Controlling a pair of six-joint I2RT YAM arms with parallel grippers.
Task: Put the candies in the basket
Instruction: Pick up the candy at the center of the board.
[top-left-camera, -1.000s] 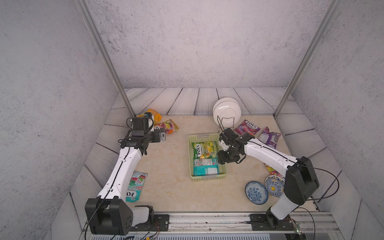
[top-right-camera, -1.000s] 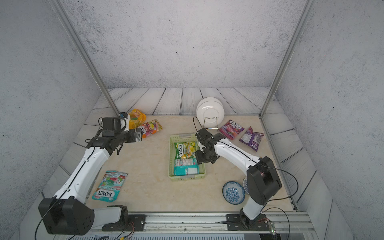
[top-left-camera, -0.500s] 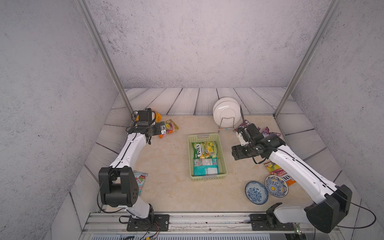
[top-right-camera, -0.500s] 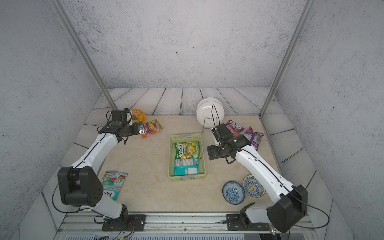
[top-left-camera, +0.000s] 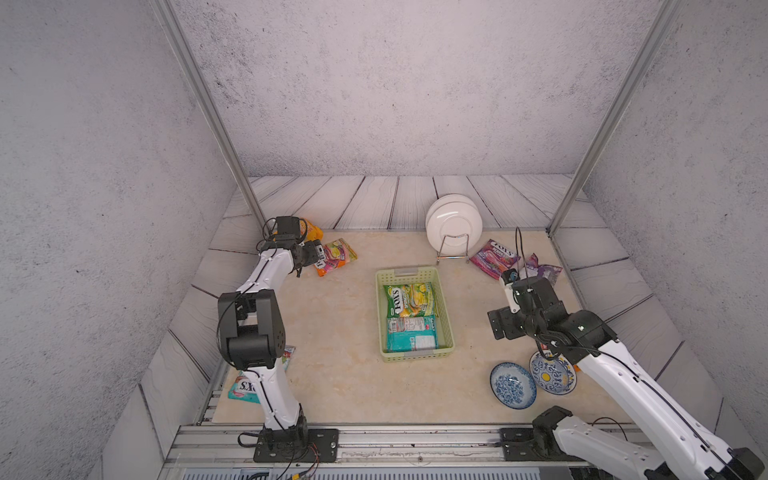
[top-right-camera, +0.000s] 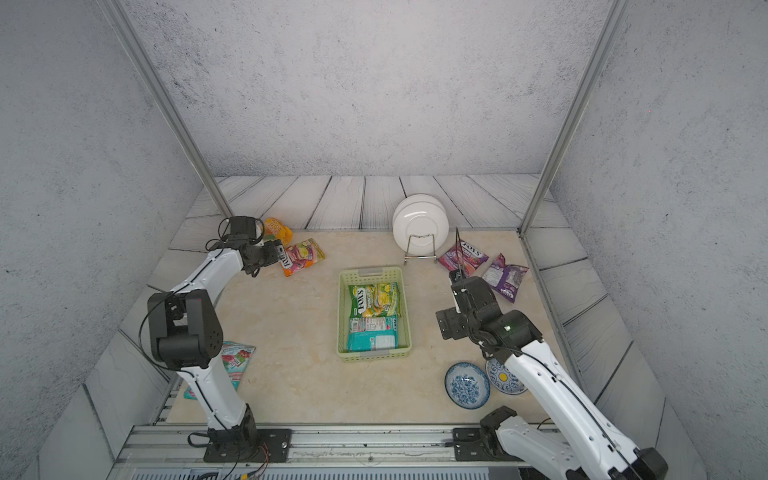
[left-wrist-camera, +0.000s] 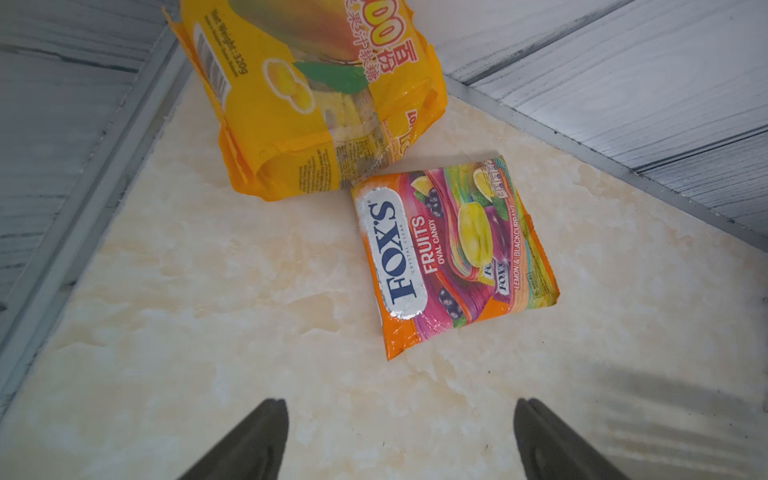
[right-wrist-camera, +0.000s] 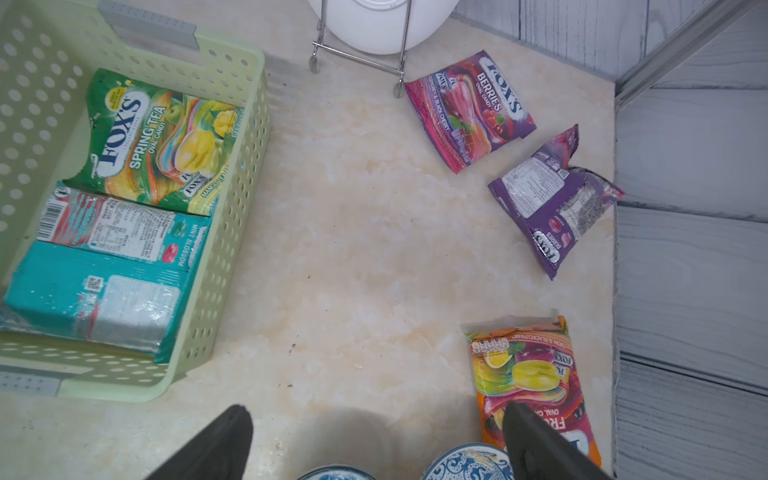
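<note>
The orange-pink packet is my target. It lies flat on the worktop in the far corner on the left arm's side, its near corner touching or nearly touching the puffier yellow-orange bag. The left wrist view shows it just ahead of the left gripper, not yet between the jaws, and off toward one finger rather than centred. It is close to square. Its slightly longer side runs roughly away from the gripper, a little skewed, so I judge the jaws would close across its shorter width.

The left gripper is spread wide and holds nothing. The left arm is plainly the nearer one, so I would advance, shift sideways to centre the packet, then drop.

The basket sits mid-worktop, well apart from this corner, with a green packet and a teal packet already inside.

The right gripper is also wide open and empty, hovering between the basket and two purple packets. Another orange packet lies beside one of its fingers. One more packet lies by the left arm's base.
</note>
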